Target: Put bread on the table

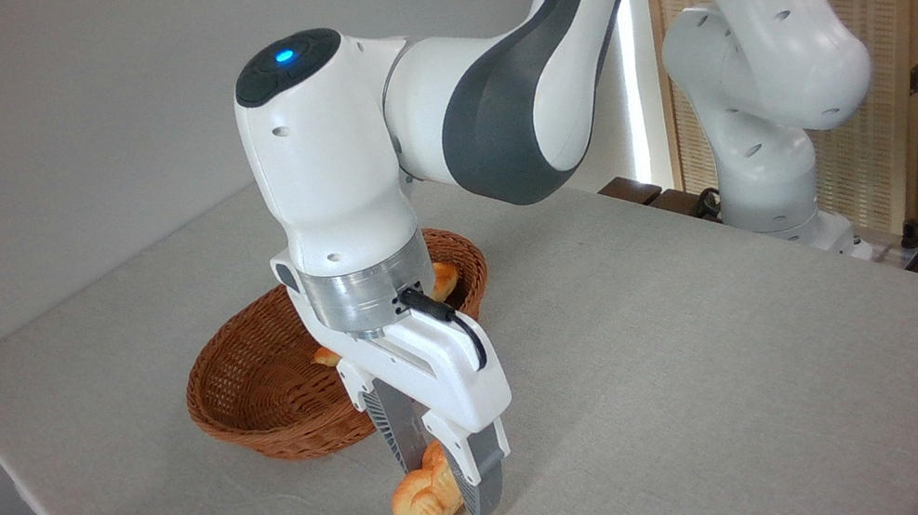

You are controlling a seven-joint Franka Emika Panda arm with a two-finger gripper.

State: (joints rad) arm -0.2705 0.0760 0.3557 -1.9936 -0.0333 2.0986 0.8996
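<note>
The bread (422, 500), a small orange-golden bun, sits tilted between the two grey fingers (476, 479) of my gripper (447, 486), which is opening around it. The bun is low over the light grey table (677, 370), in front of the wicker basket; whether its bottom edge touches the cloth I cannot tell. The arm's wrist hangs straight above it and hides part of the basket.
A brown oval wicker basket (257, 397) stands behind the gripper, with bits of a braided golden loaf (444, 279) showing past the wrist. The table's left edge (15, 468) is near. The arm's white base (765, 147) rises at the right rear.
</note>
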